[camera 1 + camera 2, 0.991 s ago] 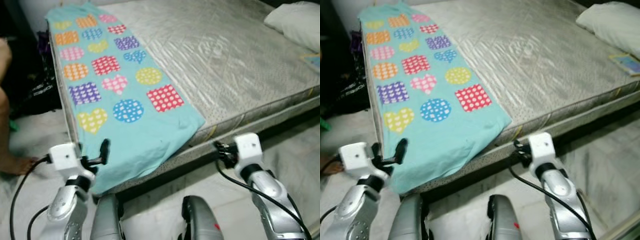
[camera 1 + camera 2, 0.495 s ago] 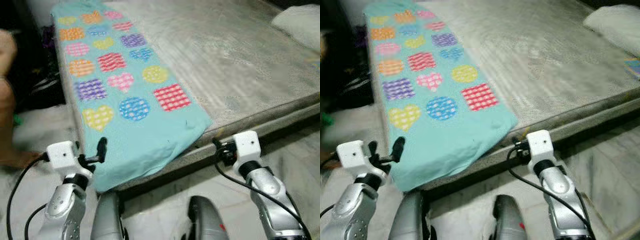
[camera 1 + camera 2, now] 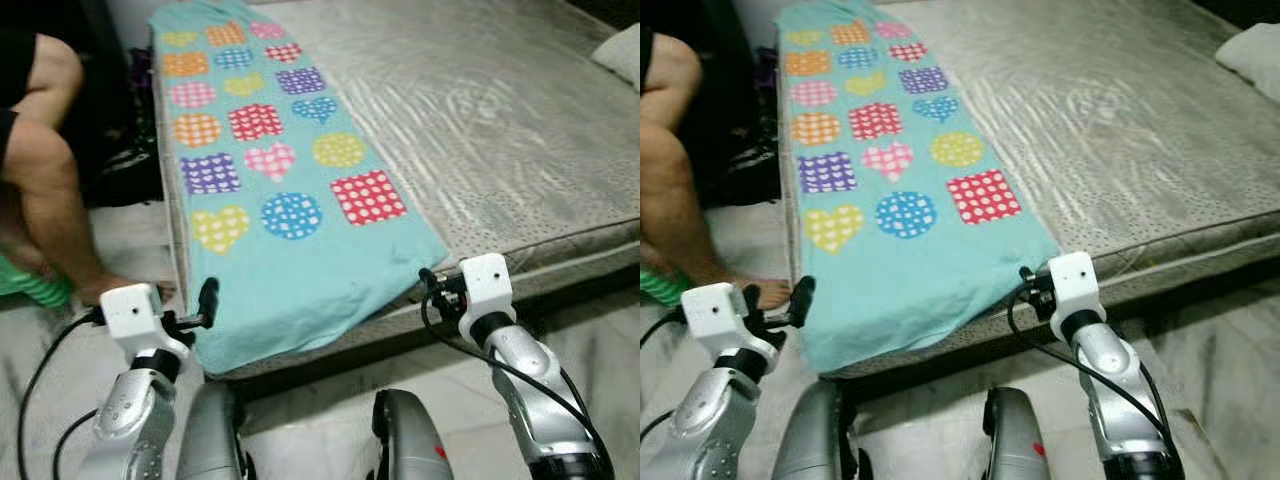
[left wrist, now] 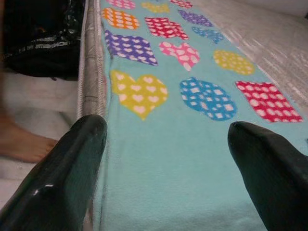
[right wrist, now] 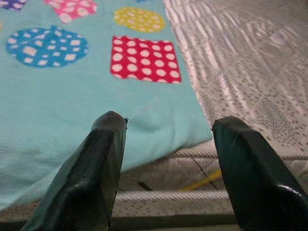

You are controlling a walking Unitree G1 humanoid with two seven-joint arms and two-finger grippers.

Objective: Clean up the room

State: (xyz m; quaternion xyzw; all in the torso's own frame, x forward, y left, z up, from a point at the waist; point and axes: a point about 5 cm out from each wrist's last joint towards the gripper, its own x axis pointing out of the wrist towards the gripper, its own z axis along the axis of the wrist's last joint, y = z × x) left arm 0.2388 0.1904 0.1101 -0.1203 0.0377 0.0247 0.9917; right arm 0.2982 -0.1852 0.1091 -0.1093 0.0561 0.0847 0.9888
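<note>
The view has swung since a second ago, bringing a seated person's legs [image 3: 40,170] in at the left. The bare mattress [image 3: 500,110] carries the turquoise patterned towel [image 3: 290,200] along its left side, its near end draped over the edge. Left pincer [image 4: 163,159] and right pincer [image 5: 168,163] both hover spread before that end.
</note>
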